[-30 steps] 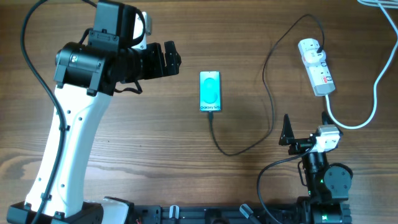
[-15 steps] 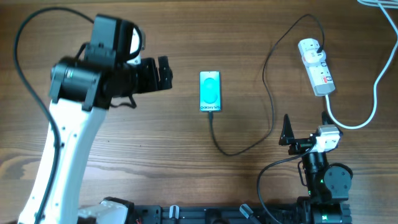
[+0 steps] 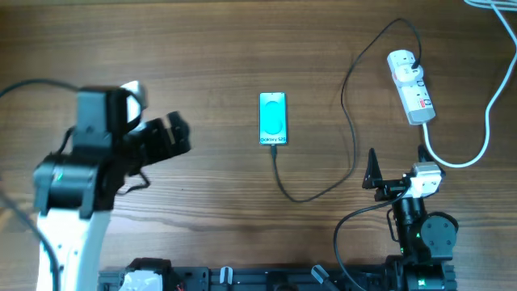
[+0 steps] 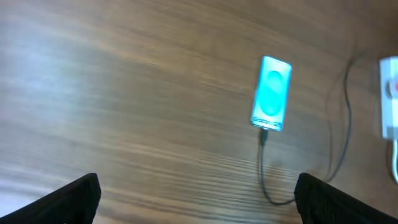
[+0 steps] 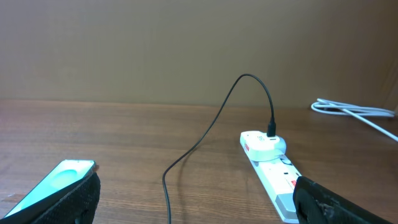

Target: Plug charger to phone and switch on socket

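Charger [image 3: 353, 141] tip at phone [image 3: 273, 119] edge, left hand [image 3: 179, 135] spread, drawn back leftward, right hand [image 3: 396, 174] spread

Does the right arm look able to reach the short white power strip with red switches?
Probably yes: right gripper open, power strip just ahead, only its thick white cord and the thin black charger cable curving close by.

The phone [image 3: 273, 119] lay flat at mid-frame, its screen glowing cyan. The thin black charger [image 3: 354, 153] ran from its lower edge to the white socket [image 3: 410, 87], upper right.
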Motion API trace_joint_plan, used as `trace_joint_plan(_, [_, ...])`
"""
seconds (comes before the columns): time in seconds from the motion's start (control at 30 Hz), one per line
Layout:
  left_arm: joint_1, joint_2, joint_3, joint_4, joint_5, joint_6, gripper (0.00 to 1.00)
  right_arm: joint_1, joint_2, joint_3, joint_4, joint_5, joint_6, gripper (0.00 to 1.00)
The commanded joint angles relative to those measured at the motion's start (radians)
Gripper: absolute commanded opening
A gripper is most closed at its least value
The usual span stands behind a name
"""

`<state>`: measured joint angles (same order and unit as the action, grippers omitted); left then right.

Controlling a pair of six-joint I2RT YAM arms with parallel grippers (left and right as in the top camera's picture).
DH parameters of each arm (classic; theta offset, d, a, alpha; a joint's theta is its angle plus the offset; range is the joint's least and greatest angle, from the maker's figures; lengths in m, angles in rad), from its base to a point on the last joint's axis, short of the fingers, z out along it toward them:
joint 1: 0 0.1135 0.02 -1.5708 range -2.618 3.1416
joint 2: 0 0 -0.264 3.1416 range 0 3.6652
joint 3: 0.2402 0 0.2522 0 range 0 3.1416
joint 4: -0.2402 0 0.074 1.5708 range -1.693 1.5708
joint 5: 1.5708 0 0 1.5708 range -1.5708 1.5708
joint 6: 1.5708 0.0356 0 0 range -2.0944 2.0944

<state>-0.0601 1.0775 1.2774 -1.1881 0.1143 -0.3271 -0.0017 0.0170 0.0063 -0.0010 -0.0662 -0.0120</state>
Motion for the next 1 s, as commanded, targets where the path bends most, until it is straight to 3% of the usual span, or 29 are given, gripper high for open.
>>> trace_joint_plan(0.0, [0.085,-0.091,-0.109,0.006,0.028,0.005,1.0,-0.003,-0.013,-0.001,0.001,0.01,0.014,1.0])
trace_joint_plan(0.53, [0.145,-0.453,-0.561,0.373,0.098,0.006,1.0,-0.003,-0.013,-0.001,0.001,0.01,0.013,1.0])
trace_joint_plan(0.97, [0.147,-0.813,-0.756,0.469,0.098,0.005,1.0,-0.003,-0.013,-0.001,0.001,0.01,0.013,1.0])
